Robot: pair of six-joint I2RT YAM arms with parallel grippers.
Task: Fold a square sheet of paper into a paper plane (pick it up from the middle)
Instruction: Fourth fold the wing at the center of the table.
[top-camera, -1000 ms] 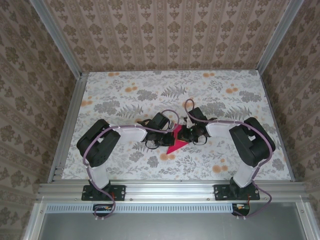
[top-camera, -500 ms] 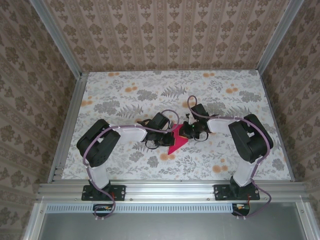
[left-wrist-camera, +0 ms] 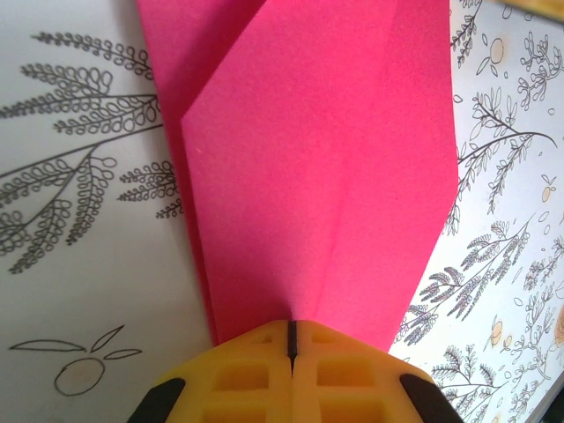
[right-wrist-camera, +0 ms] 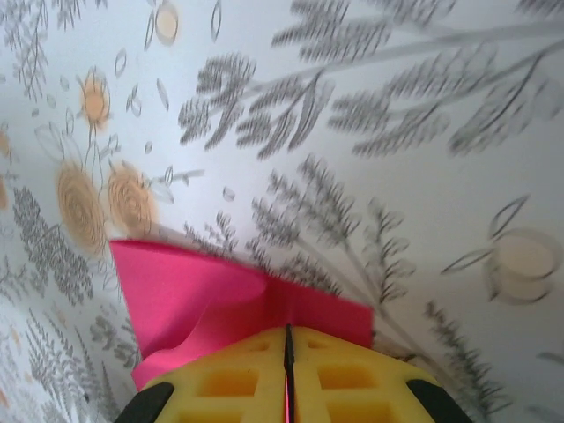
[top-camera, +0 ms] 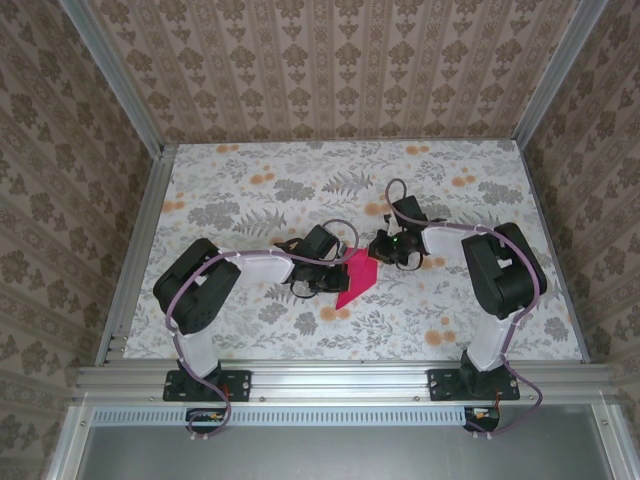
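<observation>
The partly folded sheet of paper (left-wrist-camera: 326, 167) lies near the middle of the worktop (top-camera: 240, 200). It is pinched at one end by the closed left end effector (left-wrist-camera: 291, 328) and, apparently, at its opposite edge by the nearly closed right end effector (right-wrist-camera: 286, 333). If these were drawn apart, the thin paper could be torn or pulled free, and the curl beside the right one could be pressed into a stray crease.

The pink paper (top-camera: 355, 282) lies near the middle of the tabletop (top-camera: 250, 170). It is folded into a slim shape that tapers to a point at its near-left end. It is plain magenta, with overlapping layers and sharp diagonal creases. Its far-right edge curls up off the surface.
</observation>
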